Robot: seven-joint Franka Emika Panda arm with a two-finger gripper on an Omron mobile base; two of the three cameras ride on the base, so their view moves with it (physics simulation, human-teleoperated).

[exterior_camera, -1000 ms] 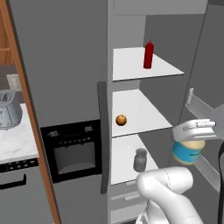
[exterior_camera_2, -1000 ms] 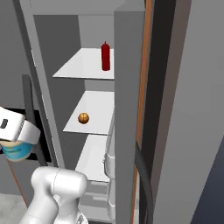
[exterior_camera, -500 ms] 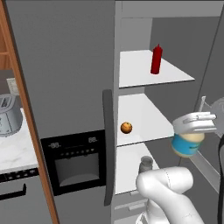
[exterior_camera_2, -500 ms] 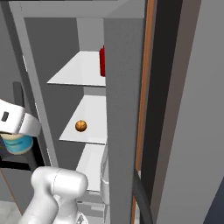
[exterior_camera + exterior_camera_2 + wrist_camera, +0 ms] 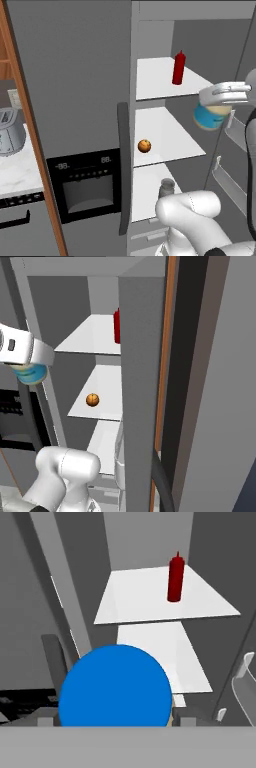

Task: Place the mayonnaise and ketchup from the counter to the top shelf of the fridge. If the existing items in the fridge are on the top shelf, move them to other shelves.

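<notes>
Currently the end effector is clamped on the mayonnaise, carried in the air in front of the open fridge, just below the level of the top shelf and right of it in the left base view. In the hand view the jar's blue lid sits between the fingers.

Handling, judged: small squat jar, rigid, probably smooth-sided and so somewhat slippery; moderate weight for its size; could be fragile if glass, cannot tell. Grip sits across the upper body near the lid, which suits a short wide jar; set it down flat, no tilting.

Count:
- ketchup: one, upright on the top shelf, toward its front, a little right of the middle.
- mayonnaise: one, in the grip.
- orange fruit: one, on the middle shelf.
- grey jar: one, on the lower shelf, partly behind the arm.
- white shelf boards visible: three.

Top shelf carries no existing items; free space lies left of and behind the ketchup.
</notes>
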